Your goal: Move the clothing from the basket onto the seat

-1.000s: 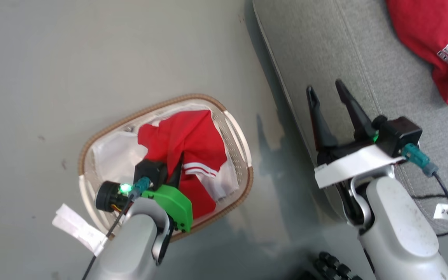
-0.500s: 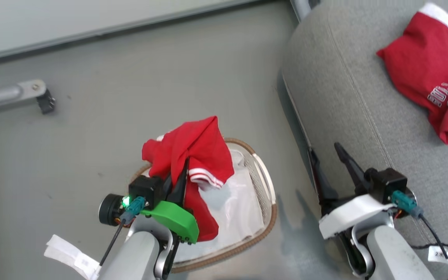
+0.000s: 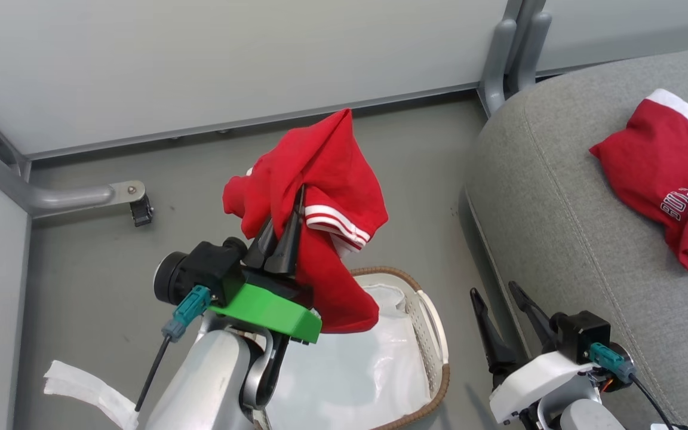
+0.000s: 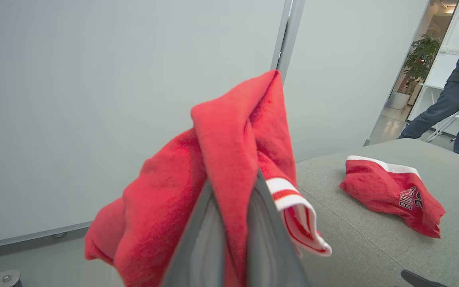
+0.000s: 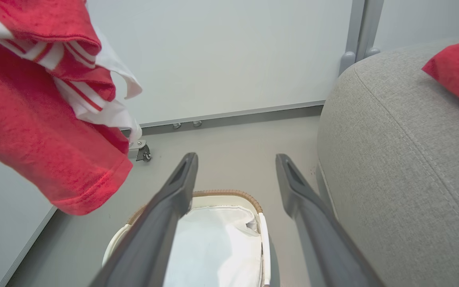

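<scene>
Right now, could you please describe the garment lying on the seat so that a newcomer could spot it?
Find the large grey seat on the robot's right. On its top lies a crumpled red garment with a white band. Unlike the striped red garment hanging from the left gripper, it carries printed lettering.

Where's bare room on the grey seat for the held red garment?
Free: the large grey fabric seat cushion, from its rounded floor-side edge to the crumpled red BULLS-printed garment. Crowded: its right part, under that garment. Left claw holds the red white-striped garment; open right claw sits by the near edge.
</scene>
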You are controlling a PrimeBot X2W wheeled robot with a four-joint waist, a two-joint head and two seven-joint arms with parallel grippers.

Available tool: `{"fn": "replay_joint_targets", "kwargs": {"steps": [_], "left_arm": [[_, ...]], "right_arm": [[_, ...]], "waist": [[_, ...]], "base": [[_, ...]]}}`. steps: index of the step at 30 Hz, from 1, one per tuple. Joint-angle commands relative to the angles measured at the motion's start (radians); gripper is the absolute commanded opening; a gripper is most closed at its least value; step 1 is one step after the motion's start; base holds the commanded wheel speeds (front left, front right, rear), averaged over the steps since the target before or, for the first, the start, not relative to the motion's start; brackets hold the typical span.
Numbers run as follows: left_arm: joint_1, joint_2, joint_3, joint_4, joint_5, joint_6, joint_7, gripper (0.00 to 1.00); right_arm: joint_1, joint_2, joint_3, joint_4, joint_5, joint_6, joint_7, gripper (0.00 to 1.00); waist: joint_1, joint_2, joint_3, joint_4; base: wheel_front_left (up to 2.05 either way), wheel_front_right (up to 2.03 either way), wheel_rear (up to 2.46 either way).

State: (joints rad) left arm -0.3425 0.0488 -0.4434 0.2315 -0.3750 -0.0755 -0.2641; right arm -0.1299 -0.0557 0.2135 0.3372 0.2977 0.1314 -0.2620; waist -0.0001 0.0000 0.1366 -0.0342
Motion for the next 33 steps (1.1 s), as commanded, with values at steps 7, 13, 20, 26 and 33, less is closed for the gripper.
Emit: {"fn": "replay_joint_targets", "kwargs": {"steps": [7,13,20,26,33], "left_arm": [[-0.017,0.004,-0.029,-0.060,-0.021,0.030,0.000,0.00],[0.004,0.004,-0.049,-0.057,-0.033,0.042,0.000,0.00],[0.010,0.004,-0.083,-0.052,-0.042,0.049,0.000,0.00],[0.007,0.003,-0.131,-0.058,-0.065,0.055,0.000,0.00],[0.010,0.004,-0.192,-0.074,-0.100,0.057,0.000,0.00]], "right_arm": [[0.019,-0.011,0.073,-0.025,-0.020,-0.001,-0.004,1.00],[-0.029,-0.049,0.268,-0.141,0.012,-0.001,-0.004,1.00],[-0.132,-0.089,0.446,-0.201,0.028,-0.001,-0.004,1.00],[-0.222,-0.051,0.449,-0.106,-0.027,-0.001,-0.003,1.00],[-0.294,-0.005,0.430,0.013,-0.044,-0.001,-0.003,0.03]], "waist": [[0.0001,0.0000,-0.062,0.022],[0.0001,0.0000,-0.064,0.020],[0.0001,0.0000,-0.057,0.034],[0.0001,0.0000,-0.052,0.064],[0.0001,0.0000,-0.049,0.102]], "base": [[0.00,0.00,0.00],[0.00,0.00,0.00],[0.00,0.00,0.00],[0.00,0.00,0.00],[0.00,0.00,0.00]]}}
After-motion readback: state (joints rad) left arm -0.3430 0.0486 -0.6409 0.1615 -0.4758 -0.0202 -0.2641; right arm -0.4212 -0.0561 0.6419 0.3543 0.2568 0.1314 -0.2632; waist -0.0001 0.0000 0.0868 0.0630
